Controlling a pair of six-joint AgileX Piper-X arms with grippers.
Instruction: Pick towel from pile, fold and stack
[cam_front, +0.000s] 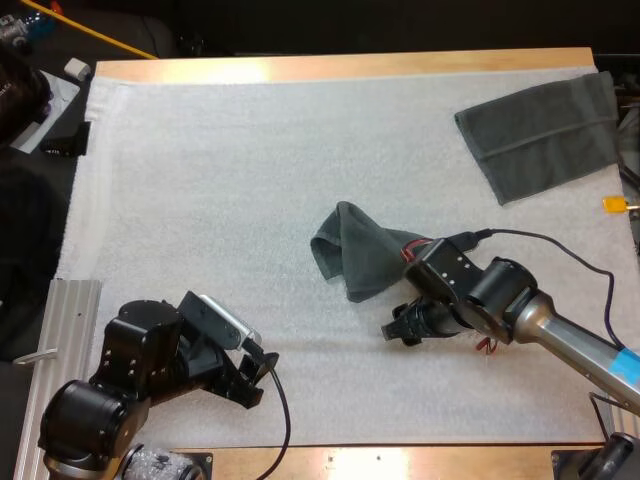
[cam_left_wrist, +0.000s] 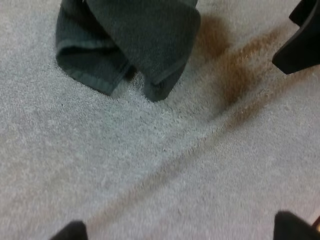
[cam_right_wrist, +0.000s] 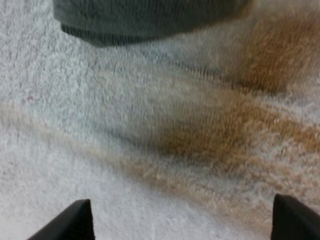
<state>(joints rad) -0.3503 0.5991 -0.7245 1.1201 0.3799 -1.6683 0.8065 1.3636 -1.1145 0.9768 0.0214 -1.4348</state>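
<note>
Grey-green crumpled towel (cam_front: 358, 255) mid white mat (cam_front: 200, 180); right gripper (cam_front: 398, 328) just beside it, jaws spread, empty; left gripper (cam_front: 252, 375) well apart, jaws spread, empty; second towel (cam_front: 540, 135) flat, far right.

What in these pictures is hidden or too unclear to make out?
High view: the right arm covers the right edge of the crumpled towel.
High view: seen from above, the folded towel may be one or several.
Left wrist view: the picture's edge cuts off the crumpled towel's far part.
Right wrist view: that towel is blurred and cut off.
</note>
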